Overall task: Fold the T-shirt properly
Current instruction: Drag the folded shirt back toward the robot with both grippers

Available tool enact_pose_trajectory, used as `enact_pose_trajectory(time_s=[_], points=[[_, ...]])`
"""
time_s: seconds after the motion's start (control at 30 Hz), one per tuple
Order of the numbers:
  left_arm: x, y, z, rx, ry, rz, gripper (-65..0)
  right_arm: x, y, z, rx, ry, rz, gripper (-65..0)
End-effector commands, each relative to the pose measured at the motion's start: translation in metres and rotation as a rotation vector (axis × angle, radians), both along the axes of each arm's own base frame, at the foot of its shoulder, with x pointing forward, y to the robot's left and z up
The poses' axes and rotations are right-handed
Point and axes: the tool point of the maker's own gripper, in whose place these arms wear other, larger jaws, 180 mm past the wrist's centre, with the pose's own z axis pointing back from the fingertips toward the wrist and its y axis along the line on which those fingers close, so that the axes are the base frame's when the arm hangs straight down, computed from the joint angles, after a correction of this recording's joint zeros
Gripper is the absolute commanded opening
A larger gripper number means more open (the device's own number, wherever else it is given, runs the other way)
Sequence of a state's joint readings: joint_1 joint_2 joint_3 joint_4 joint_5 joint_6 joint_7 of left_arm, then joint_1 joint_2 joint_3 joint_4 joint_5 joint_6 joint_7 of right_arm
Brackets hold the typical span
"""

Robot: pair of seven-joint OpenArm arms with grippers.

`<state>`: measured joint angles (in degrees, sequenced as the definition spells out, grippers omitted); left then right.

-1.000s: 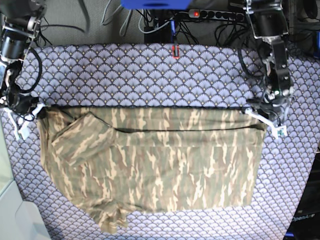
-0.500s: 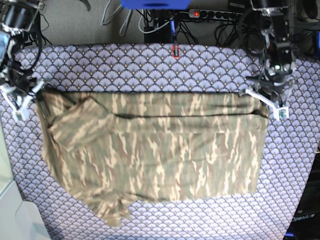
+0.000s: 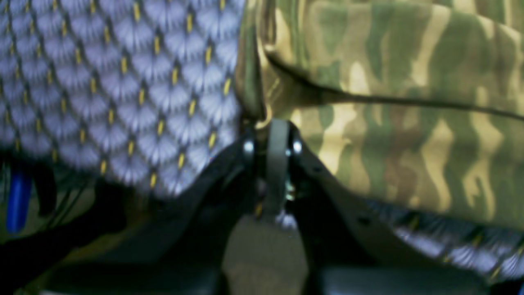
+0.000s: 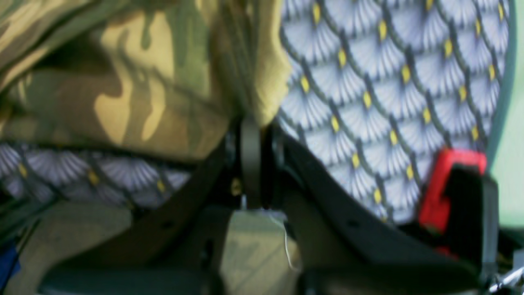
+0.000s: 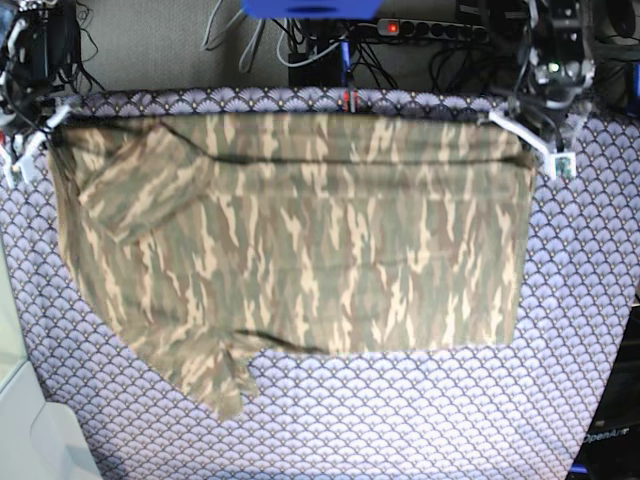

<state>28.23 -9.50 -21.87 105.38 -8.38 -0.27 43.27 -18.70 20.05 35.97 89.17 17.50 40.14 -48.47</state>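
Base view, left gripper (image 5: pixel 527 141) and right gripper (image 5: pixel 40 140) pinching T-shirt (image 5: pixel 300 240) corners

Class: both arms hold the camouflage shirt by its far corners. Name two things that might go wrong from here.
1. Each end effector, left and right, pinches only a thin edge of the T-shirt; it may slip out.
2. The sleeve lies folded over the body and may stay bunched.

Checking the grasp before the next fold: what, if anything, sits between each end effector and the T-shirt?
Nothing visible: the left end effector and the right end effector are each shut directly on an edge of the T-shirt.
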Motion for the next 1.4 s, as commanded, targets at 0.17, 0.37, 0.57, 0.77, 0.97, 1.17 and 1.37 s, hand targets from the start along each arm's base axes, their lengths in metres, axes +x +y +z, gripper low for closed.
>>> enact_pose_trajectory(time_s=[0.17, 0.37, 0.57, 0.77, 0.97, 1.17, 1.37], points=[[-0.006, 0.019, 0.008, 0.057, -0.015, 0.025, -64.2, -0.003, -0.010, 0.009, -0.035, -0.011, 0.006, -64.8], [-0.006, 0.019, 0.007, 0.054, -0.012, 0.024, -64.1, -0.004, -0.004, 0.003, -0.014, -0.005, -0.002, -64.5], [-0.007, 0.018, 0.006, 0.052, -0.009, 0.023, -54.2, -0.008, -0.001, 0.000, -0.005, 0.004, -0.006, -50.8], [-0.004, 0.017, 0.007, 0.051, -0.019, 0.018, -31.5, -0.008, -0.003, 0.001, -0.008, 0.002, -0.010, -35.3], [-0.002, 0.020, 0.012, 0.059, -0.031, 0.023, -31.6, -0.015, -0.039, 0.020, -0.052, -0.052, -0.126, -33.9], [-0.006, 0.042, 0.020, 0.091, -0.043, 0.081, -31.6, -0.004, -0.068, 0.048, -0.098, -0.133, -0.189, -34.0], [-0.014, 0.075, 0.039, 0.143, -0.075, 0.164, -31.6, 0.040, -0.084, 0.086, -0.141, -0.250, -0.176, -33.8]])
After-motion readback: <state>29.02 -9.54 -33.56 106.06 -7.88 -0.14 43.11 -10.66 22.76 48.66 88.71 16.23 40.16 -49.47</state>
